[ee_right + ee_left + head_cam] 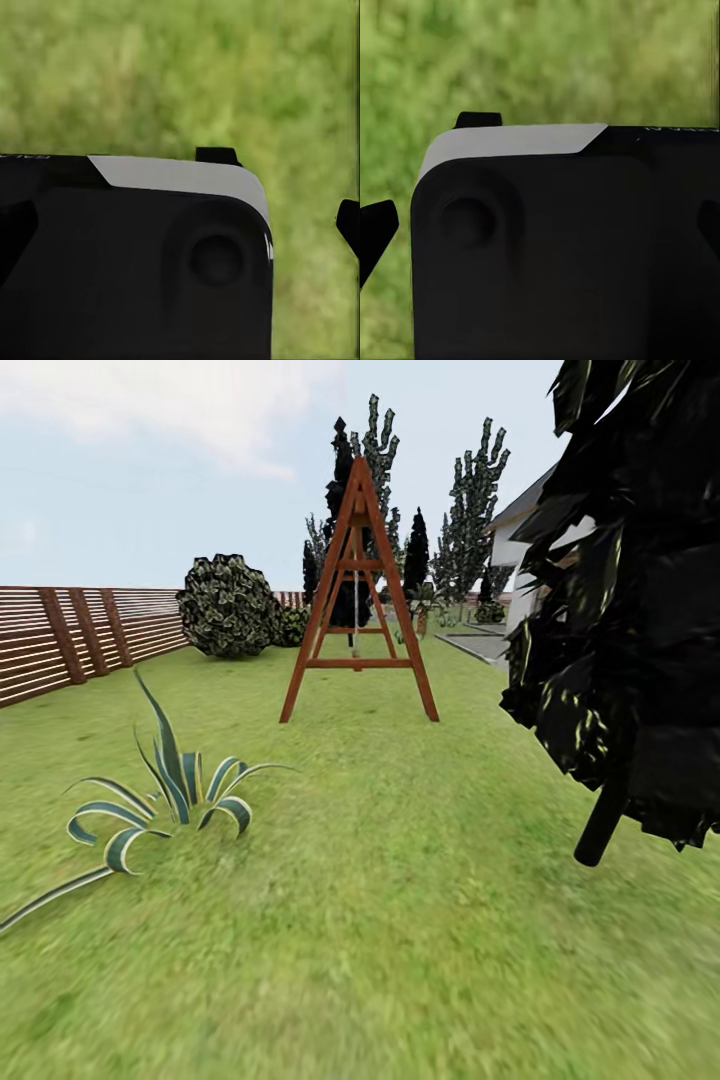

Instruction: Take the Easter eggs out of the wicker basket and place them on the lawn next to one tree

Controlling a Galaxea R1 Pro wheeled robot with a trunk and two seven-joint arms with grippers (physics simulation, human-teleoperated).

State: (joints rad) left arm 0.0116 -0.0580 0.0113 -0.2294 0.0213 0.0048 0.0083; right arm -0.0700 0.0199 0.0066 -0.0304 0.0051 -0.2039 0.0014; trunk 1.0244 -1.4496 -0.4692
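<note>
Left end effector (427, 172) and right end effector (289, 184) hang over blurred grass, fingertips wide apart at the side edges of each wrist view, so both are open. Ahead, bright green mottled lawn (400, 920) runs past a striped spiky plant (170, 795), red-brown wooden A-frame (358, 600), brown slatted fence (70, 635); dark blocky-leaved tree (630, 610) close right.

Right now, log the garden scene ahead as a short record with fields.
ground: lawn, bright green grass
centre: red-brown wooden A-frame standing on the grass
left foreground: striped spiky plant
left edge: slatted wooden fence
right foreground: dark leafy tree, trunk tilted
background: round bush, tall conifers
task items: none visible
hands: both open
</note>
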